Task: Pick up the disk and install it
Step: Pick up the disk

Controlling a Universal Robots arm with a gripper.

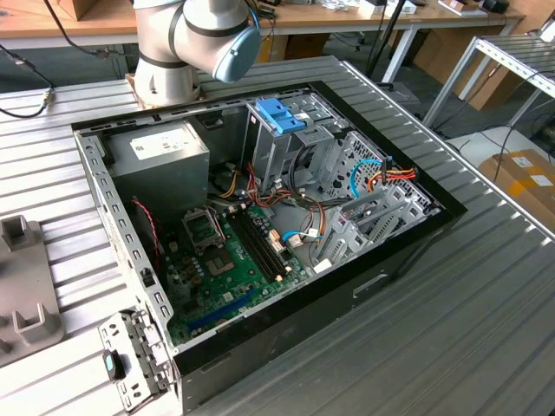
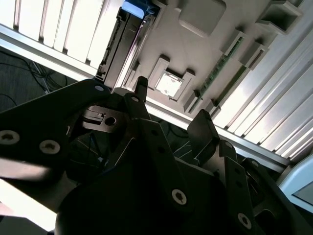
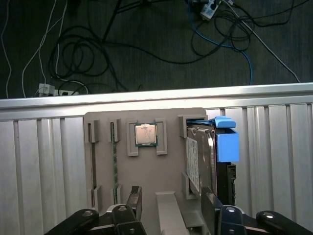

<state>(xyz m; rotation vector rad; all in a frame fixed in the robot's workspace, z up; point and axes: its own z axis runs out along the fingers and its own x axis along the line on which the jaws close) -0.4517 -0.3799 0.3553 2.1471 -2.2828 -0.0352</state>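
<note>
Exterior view, arm: the arm [image 1: 195,43] rises from its base at the far end of the bench [image 1: 408,347] and runs out past the top of the picture.
Exterior view, case: the open case [image 1: 260,217] lies on its side, with the board [image 1: 234,251] and the power box [image 1: 160,152] bare to the eye.
Exterior view, cage: a bare blue bracket [image 1: 282,115] sits at the top of the drive cage, and I can make out no drive fitted there.
Exterior view, bench: ribbed grey metal, with a grey plate [image 1: 22,286] at the exterior view's left, cut by the edge.
Exterior view, room: wooden desks behind, a metal frame [image 1: 512,61] and a cardboard box [image 1: 525,178] at the exterior view's right.
First wrist view, holder: a grey holder [image 3: 166,117] lies on the ribbed bench, near its edge.
First wrist view, disk: the disk [image 3: 200,161] stands on edge in a slot of the holder, its blue rail end sticking out, with a chip [image 3: 145,134] in the next pocket.
First wrist view, claw: the claw [image 3: 171,193] hangs over the holder with its fingers spread and nothing between them. One finger is just beside the disk, and I cannot tell if it touches.
First wrist view, floor: dark floor [image 3: 146,44] beyond the bench, strewn with cables.
Second wrist view, claw: the claw [image 2: 171,107] is wide apart and empty.
Second wrist view, disk: the disk [image 2: 122,44] is in its slot, apart from the fingers.
Progress: as I judge it, nothing is done yet, so both the pick-up and the install are left.
</note>
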